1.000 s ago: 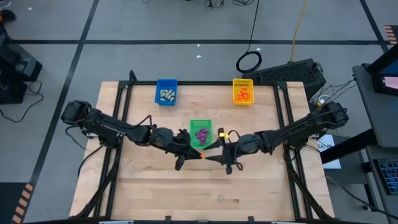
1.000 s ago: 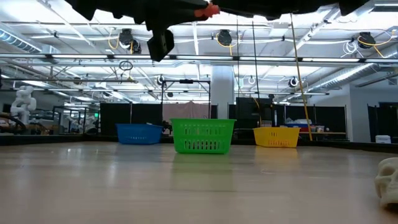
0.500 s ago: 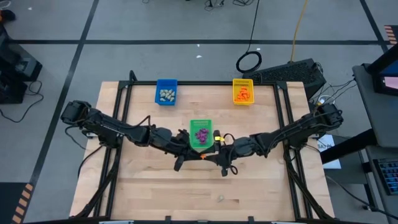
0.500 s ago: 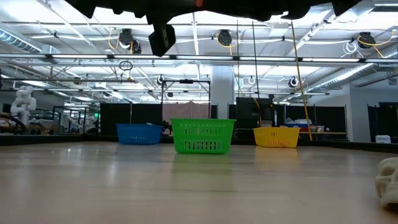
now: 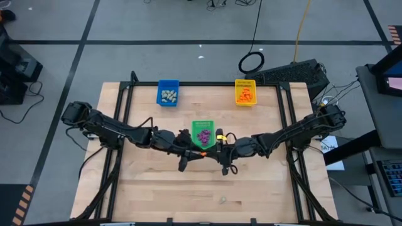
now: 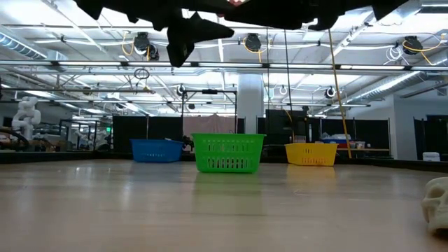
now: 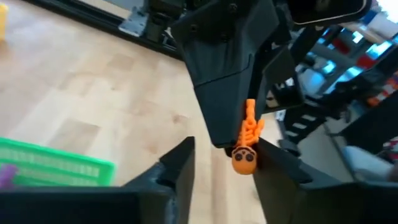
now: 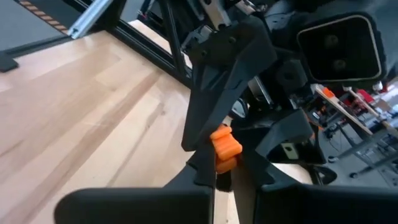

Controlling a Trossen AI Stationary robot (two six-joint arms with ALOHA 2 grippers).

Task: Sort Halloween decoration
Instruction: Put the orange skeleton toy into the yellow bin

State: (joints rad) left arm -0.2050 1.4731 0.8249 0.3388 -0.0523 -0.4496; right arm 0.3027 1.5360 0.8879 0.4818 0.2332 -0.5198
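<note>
From above, the left gripper [image 5: 190,155] and right gripper [image 5: 220,156] meet nose to nose just in front of the green tray [image 5: 202,134], over bare table [image 5: 151,188]. The blue tray [image 5: 168,92] and yellow tray [image 5: 245,91] sit well apart at the far edge; one pale trinket [image 5: 222,200] lies alone near the front edge.

At table height, both arms hang above wide open wood, and the pale trinket [image 6: 437,201] rests at the right.

The left wrist view shows the orange trinket [image 7: 247,139] pinched by the right gripper's fingers [image 7: 227,81], with the left fingers [image 7: 177,165] spread around it.

The right wrist view shows its fingers [image 8: 205,171] closed on the orange trinket [image 8: 224,147].
</note>
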